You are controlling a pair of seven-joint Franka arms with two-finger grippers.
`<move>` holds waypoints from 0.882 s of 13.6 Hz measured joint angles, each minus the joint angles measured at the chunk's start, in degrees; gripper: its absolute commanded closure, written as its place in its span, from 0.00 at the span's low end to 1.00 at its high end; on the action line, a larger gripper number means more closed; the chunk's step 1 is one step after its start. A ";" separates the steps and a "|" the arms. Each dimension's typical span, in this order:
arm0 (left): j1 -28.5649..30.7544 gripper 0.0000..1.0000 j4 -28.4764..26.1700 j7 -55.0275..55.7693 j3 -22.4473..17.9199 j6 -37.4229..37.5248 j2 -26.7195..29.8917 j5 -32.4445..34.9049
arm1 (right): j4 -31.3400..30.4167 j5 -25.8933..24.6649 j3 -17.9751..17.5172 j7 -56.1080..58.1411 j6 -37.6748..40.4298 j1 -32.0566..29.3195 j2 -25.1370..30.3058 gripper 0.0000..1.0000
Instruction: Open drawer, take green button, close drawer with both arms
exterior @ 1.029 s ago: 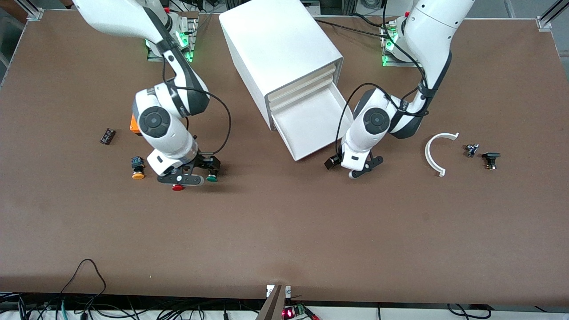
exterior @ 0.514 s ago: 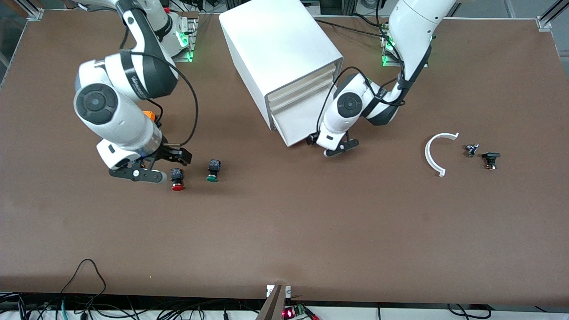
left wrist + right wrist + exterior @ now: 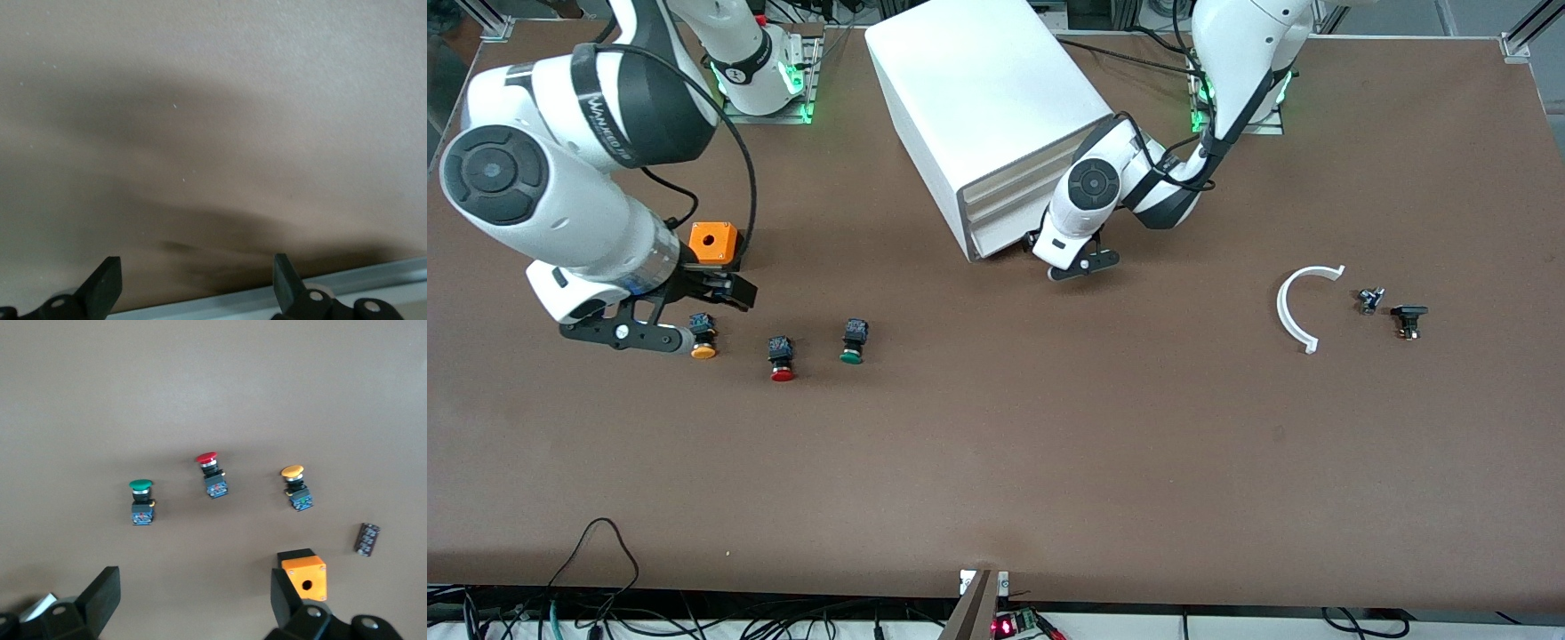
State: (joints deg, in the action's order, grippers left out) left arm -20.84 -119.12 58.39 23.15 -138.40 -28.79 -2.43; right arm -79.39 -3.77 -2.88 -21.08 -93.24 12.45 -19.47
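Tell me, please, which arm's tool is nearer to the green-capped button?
The right. The right tool hangs open above the yellow-capped button, two buttons along the row from the green-capped button; the left tool is open at the cabinet's drawer fronts.

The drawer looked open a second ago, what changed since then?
The left claw pushed the drawer shut into the cabinet. The right claw, open and empty, pulled up and away from the green button toward its own end of the table. All three buttons and the small parts stayed put.
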 measured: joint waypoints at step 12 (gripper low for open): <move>1.78 0.00 -1.18 0.09 2.67 -0.20 2.01 0.00 | -1.75 0.44 14.41 26.47 7.14 -3.28 9.08 0.00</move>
State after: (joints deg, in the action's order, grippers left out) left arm -19.07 -120.30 58.48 25.82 -138.60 -26.79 -2.43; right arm -81.13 -3.34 11.52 5.39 -86.10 9.17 -10.40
